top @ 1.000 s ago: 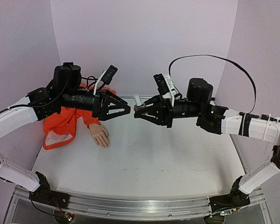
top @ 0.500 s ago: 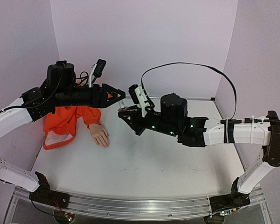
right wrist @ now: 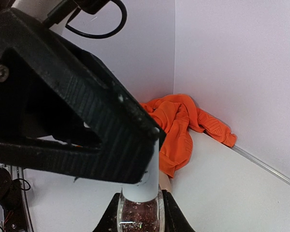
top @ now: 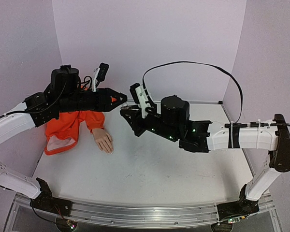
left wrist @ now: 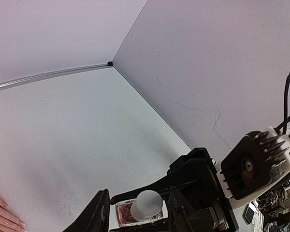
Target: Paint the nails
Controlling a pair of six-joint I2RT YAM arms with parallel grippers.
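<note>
Lavender matte walls (top: 150,43) close in your workspace on three sides, and below them lies a flat white counter (top: 159,164) with a faintly speckled surface. Your left arm (top: 9,123) and right arm (top: 251,135), smooth white shells with black jointed housings, reach in and meet above the counter, left of centre and toward the back wall. A thin black cable (top: 193,64) arcs over the right one.

An orange sleeve (top: 67,126) of soft, crumpled fabric is bunched against the left wall. Your left gripper (left wrist: 137,193), black ribbed plastic tapering to a wedge, has its fingers spread on either side of the cap (left wrist: 146,203). In the left wrist view a clear gap shows between the cap and one finger, and you cannot tell whether the other finger touches it. Your right gripper (right wrist: 139,212) pinches the bottle (right wrist: 138,216) by its clear, rounded glass body, one finger on each side. A reddish, glittery fill shows through the glass. The cap is a pale, smooth cylinder with a domed top.

A flesh-coloured mannequin hand (top: 103,140) lies flat on the counter at the sleeve's cuff, below and left of both grippers and apart from them. The nails (top: 108,148) sit at its fingertips, which point toward the near edge. They are too small for you to make out their finish.
</note>
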